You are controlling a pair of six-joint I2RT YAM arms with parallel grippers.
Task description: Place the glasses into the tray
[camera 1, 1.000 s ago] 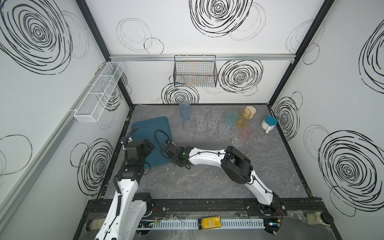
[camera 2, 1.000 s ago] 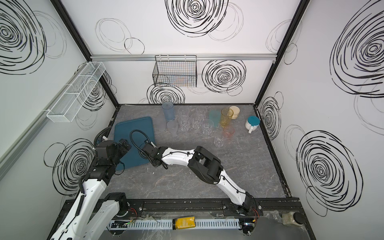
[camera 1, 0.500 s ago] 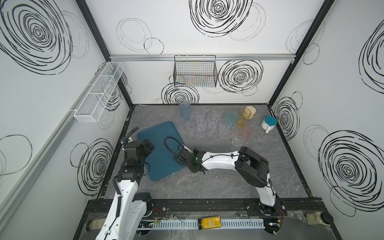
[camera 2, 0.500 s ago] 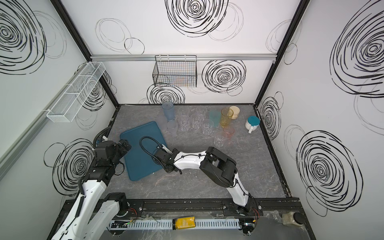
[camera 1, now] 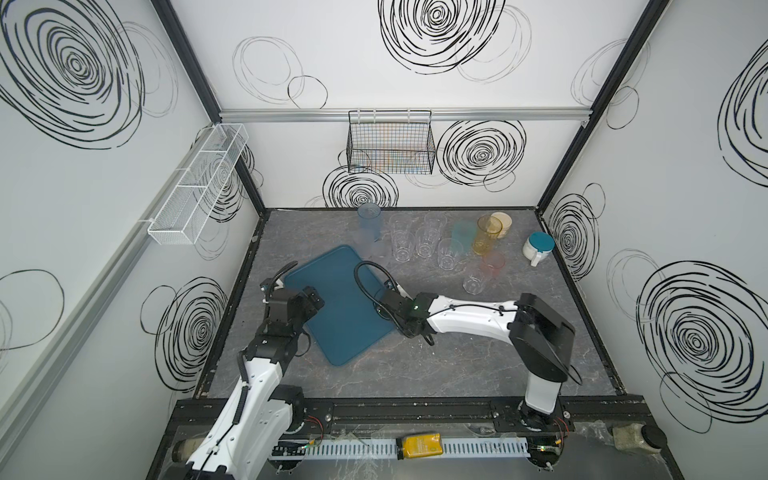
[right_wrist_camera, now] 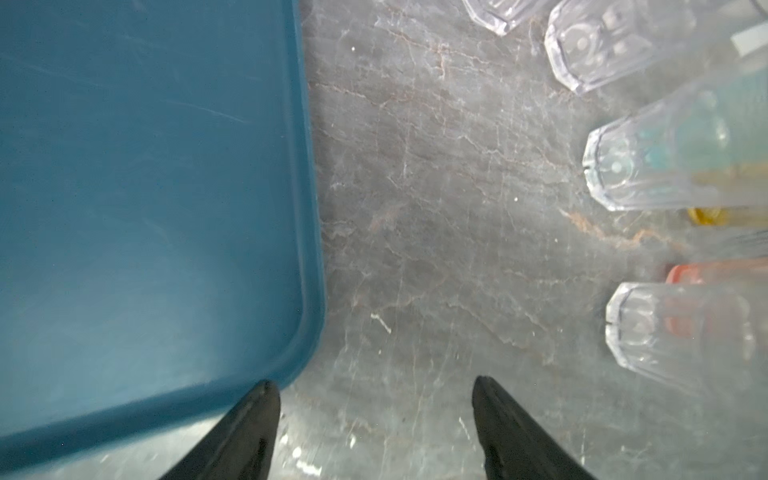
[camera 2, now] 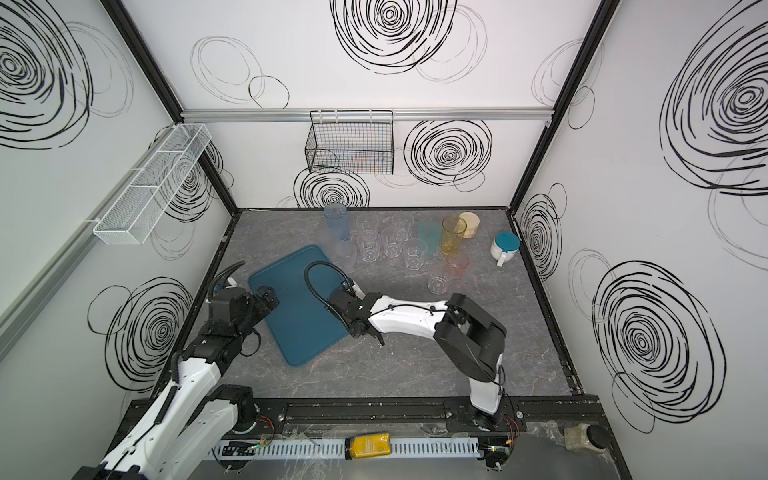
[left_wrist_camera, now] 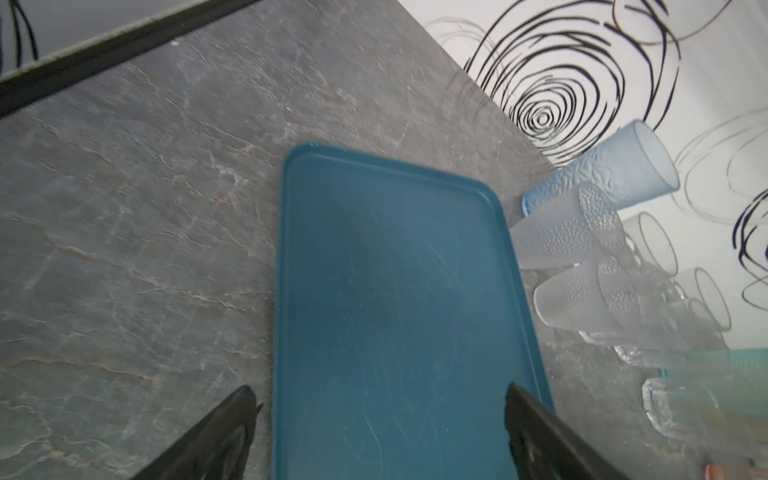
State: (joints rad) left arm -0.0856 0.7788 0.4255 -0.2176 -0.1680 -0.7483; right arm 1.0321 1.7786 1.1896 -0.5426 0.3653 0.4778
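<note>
Standing open, empty right gripper [right_wrist_camera: 372, 386] borders tray [right_wrist_camera: 145, 208].

In both top views the lower part of the tabletop [camera 1: 415, 382] lies bare from side to side, a wide lane below the tray [camera 1: 340, 307] and the right arm [camera 1: 469, 322], which stretches across the middle right. The tray's floor is bare and reachable from above, save where the left end effector [left_wrist_camera: 380, 386] hangs over its left edge. The right end effector [right_wrist_camera: 374, 380] sits beside its right corner. The glasses [camera 1: 424, 243] crowd the upper middle, packed close; the frosted glasses [left_wrist_camera: 561, 237] stand just beside the tray's upper corner. A bare strip separates the tray from the nearest clear glass [camera 1: 473, 282].
</note>
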